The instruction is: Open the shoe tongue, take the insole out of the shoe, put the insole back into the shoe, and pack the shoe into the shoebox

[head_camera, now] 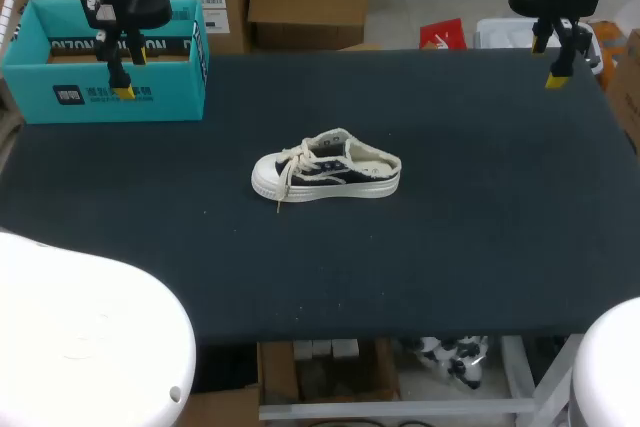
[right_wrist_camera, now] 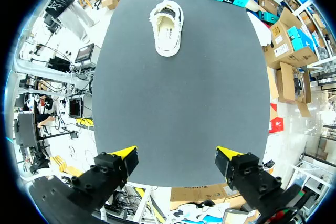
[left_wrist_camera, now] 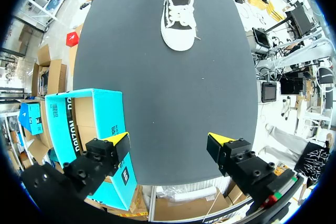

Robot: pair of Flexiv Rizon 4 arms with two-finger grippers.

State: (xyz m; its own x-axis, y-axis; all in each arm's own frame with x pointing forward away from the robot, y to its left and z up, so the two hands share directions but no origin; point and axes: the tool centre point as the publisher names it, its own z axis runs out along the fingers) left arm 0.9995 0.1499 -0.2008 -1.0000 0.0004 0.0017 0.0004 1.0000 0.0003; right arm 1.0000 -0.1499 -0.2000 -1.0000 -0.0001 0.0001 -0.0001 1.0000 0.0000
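**Tongue-opening step not yet begun: both grippers empty, sneaker untouched at table centre.**

The low canvas sneaker with dark upper, white rubber sole and cream laces point(head_camera: 325, 169) is seen upright on the dark matte tabletop point(head_camera: 480, 247), toe towards the left arm's side. It stands well apart from the open teal cardboard shoebox point(head_camera: 100, 97) at the far left corner. The left gripper point(head_camera: 122, 69) is held above the tabletop on the near side of the shoebox and the right gripper point(head_camera: 550, 62) over the middle of the table's right end. Both have fingers spread wide with nothing between them. It is judged that the heel should be steadied by the right gripper while the tongue's upper edge is pinched by the left. A loose lace end point(head_camera: 283, 192) trailing by the toe should be avoided. The tongue itself cannot be made out under the laces.
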